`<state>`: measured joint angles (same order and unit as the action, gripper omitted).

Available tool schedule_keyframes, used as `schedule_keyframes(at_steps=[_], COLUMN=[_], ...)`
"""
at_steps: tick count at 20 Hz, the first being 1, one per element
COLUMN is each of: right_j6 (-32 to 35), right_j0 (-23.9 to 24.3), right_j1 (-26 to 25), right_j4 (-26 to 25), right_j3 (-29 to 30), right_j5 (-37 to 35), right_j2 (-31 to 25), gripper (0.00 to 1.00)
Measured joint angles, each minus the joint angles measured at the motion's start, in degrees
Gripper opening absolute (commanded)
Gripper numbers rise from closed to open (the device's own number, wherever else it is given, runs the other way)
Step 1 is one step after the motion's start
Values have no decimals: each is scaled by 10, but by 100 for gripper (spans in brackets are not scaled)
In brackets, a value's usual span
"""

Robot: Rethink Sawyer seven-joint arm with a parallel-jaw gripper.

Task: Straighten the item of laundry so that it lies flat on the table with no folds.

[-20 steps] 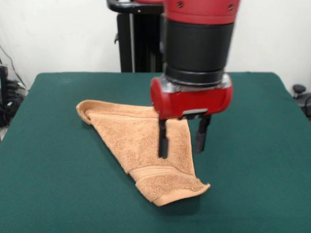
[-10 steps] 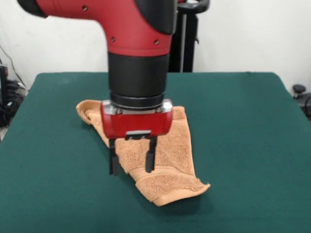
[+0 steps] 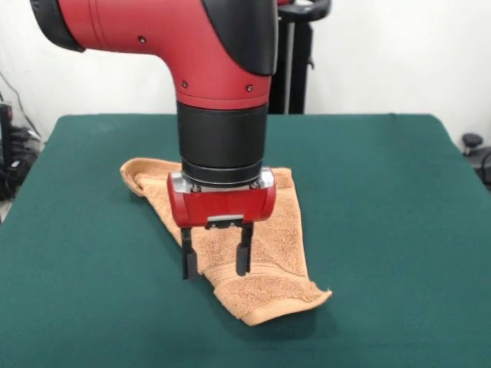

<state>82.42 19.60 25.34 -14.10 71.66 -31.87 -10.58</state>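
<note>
Terry towel (image 3: 265, 268) is risking a missed pinch: your wide-spread gripper (image 3: 215, 260) is straddling its nine-o'clock edge.

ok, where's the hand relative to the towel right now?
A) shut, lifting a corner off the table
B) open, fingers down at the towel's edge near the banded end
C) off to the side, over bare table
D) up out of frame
B: the hand is open, with one finger at the towel's edge and the other over the cloth, just above the band; nothing is lifted.
</note>
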Motion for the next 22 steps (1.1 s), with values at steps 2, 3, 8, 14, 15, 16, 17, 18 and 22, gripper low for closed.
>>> schedule_keyframes(at_steps=[2, 3, 8, 14, 15, 16, 17, 18, 22], right_j6=[0, 0, 0, 0, 0, 0, 0, 0, 0], right_j0=[-4, -5, -9, -10, -10, -10, -10, -10, -13], right_j1=[-2, -2, -2, -2, -2, -2, -2, -2, -2], right_j4=[-1, -1, -1, -1, -1, -1, -1, -1, -2], right_j3=[0, 0, 0, 2, 2, 2, 2, 2, 2], right_j5=[0, 0, 0, 0, 0, 0, 0, 0, 0], right_j2=[0, 0, 0, 0, 0, 0, 0, 0, 0], gripper=[100, 100, 100, 100, 100, 100, 100, 100, 100])
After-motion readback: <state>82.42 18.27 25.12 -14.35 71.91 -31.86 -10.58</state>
